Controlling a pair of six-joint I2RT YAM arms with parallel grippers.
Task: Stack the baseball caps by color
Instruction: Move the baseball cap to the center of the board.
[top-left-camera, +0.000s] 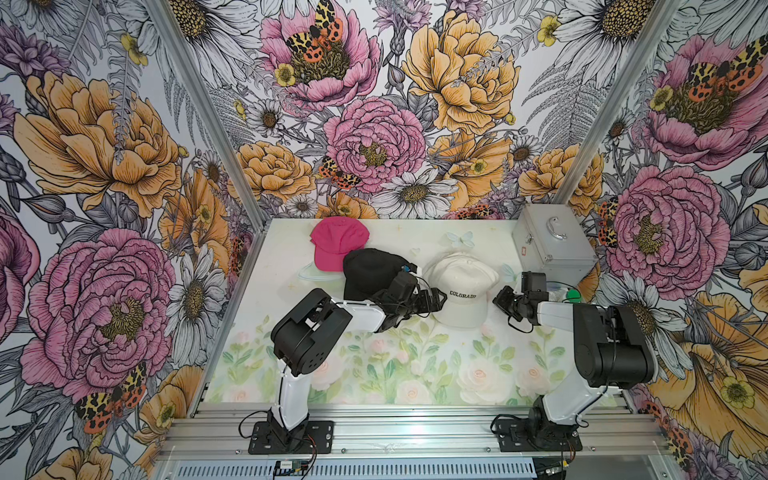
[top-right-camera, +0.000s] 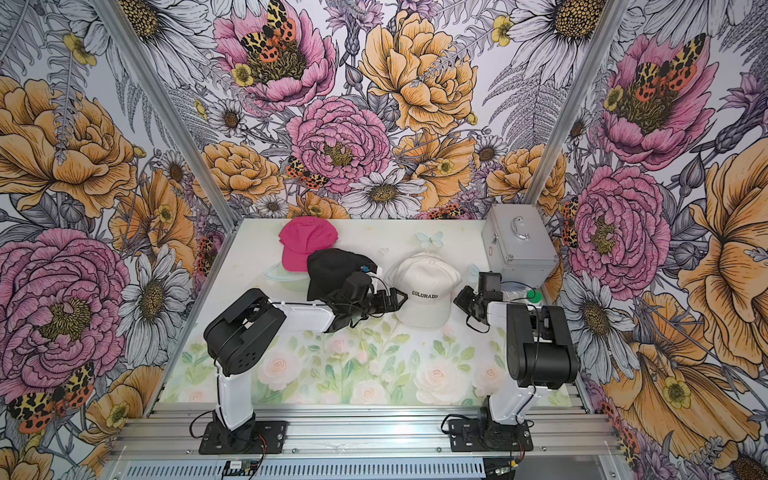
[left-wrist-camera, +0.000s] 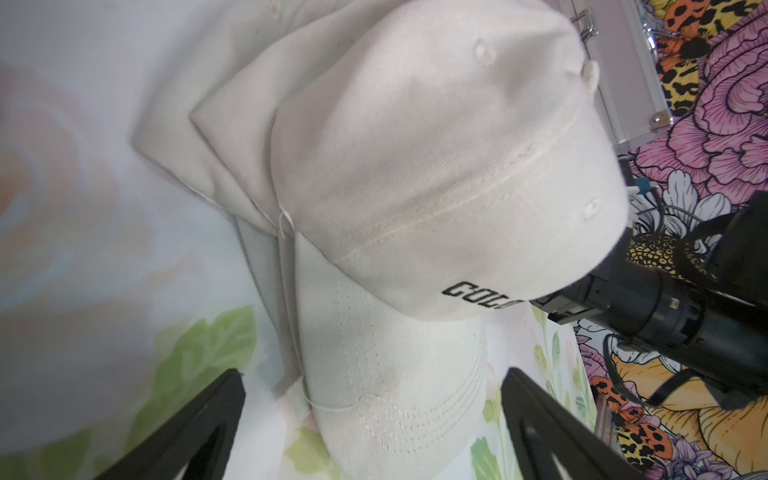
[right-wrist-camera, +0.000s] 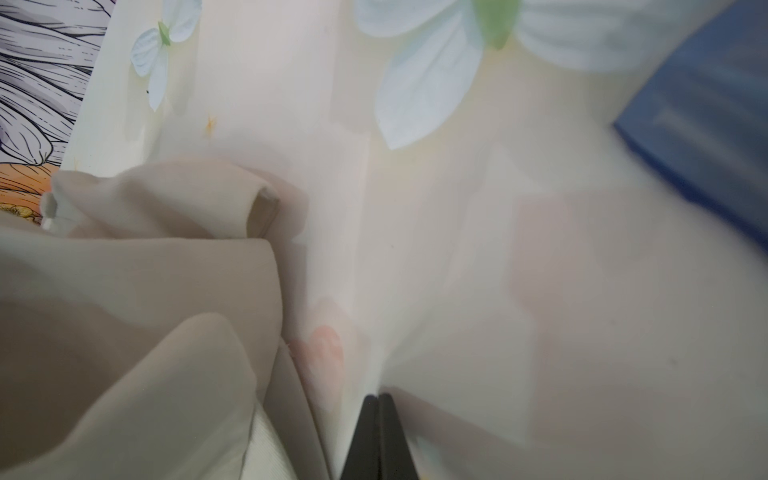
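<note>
A pink cap (top-left-camera: 338, 245) lies far left of the stacked cream COLORADO caps (top-left-camera: 463, 286) on the worktop (top-left-camera: 374, 374), with a black cap (top-left-camera: 368, 272) nearer. The left end effector (top-left-camera: 435, 300), spread wide and empty, faces their brim. The right end effector (top-left-camera: 500, 300), closed on nothing, sits just right of them.

Pink cap (top-left-camera: 338, 243), black cap (top-left-camera: 369, 272), cream cap (top-left-camera: 461, 276)

Item 1: cream cap (top-left-camera: 462, 286) (top-right-camera: 424, 286). "COLORADO" in black block capitals across the front panel, just above the brim, legible in both top views. In the left wrist view of the same cap (left-wrist-camera: 415, 187), only "COL" and part of the next "O" show; the rest is out of sight.

Item 2: silver metal case (top-left-camera: 555, 249). Small red sticker (top-left-camera: 524, 250) on its side, too small to read.
</note>
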